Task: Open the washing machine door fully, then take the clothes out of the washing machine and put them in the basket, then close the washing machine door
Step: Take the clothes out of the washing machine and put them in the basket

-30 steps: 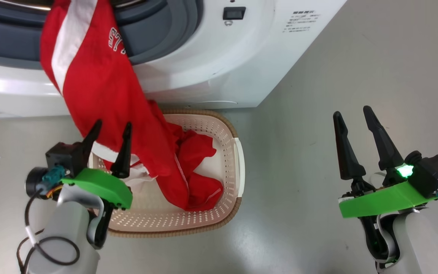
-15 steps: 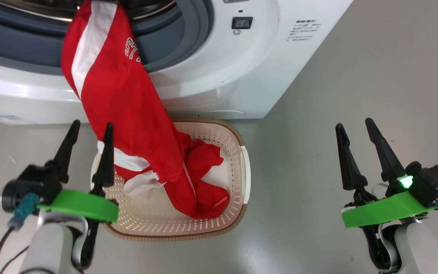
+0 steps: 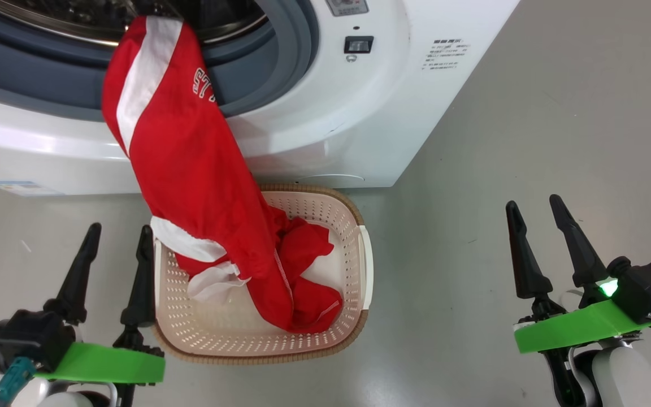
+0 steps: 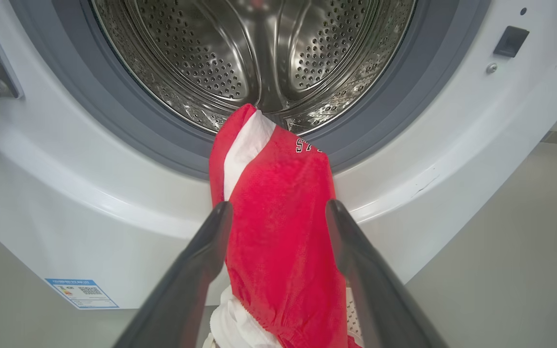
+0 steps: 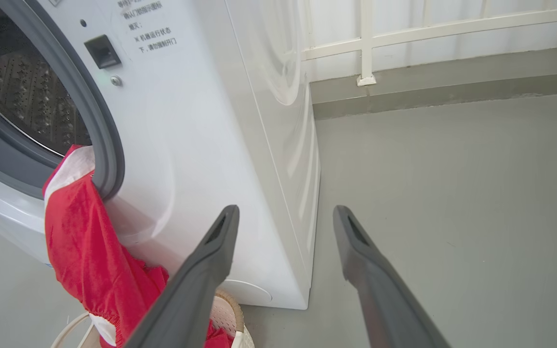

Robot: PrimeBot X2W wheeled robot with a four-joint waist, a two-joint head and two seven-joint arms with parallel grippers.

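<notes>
Left gripper (image 3: 120, 228) now back off clothes (image 3: 190, 169) draped into basket (image 3: 257, 358), agape like right gripper (image 3: 533, 201).

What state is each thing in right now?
Washing machine: mouth open.
Red clothes: draped from the drum's lip down into the basket.
Basket: upright on the floor, holding the clothes' lower end.
Left gripper: open, holding nothing.
Right gripper: open, holding nothing.

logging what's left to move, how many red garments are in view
2, it seems: a draped garment hanging from the washing machine drum into the basket, and a crumpled garment in the basket. Others may be hidden beneath.
</notes>
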